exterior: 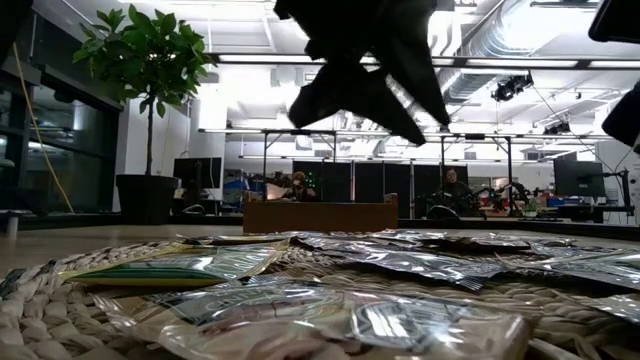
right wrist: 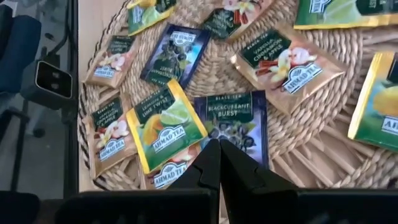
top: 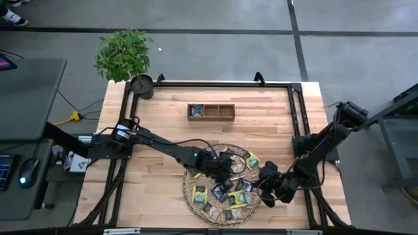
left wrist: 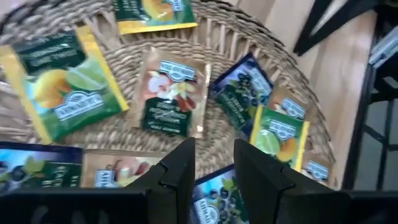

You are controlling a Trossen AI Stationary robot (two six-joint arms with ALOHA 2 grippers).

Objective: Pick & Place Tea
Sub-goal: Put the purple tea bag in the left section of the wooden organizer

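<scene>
Your tea sachets (top: 225, 189) lie spread over the round woven tray (top: 191, 190) at the worktop's (top: 163, 170) near edge. Your left gripper (left wrist: 213, 163) hangs over them, fingers parted and empty. Your right gripper (right wrist: 219, 163) hovers at the tray's right side, fingers clenched on nothing

Light wooden table (top: 163, 170) with a black frame, bearing: a round woven tray (top: 191, 186) of tea sachets (top: 236, 198) near the front edge, a small wooden compartment box (top: 210, 111) toward the back, and a potted plant (top: 126, 59) at the back-left corner.
</scene>
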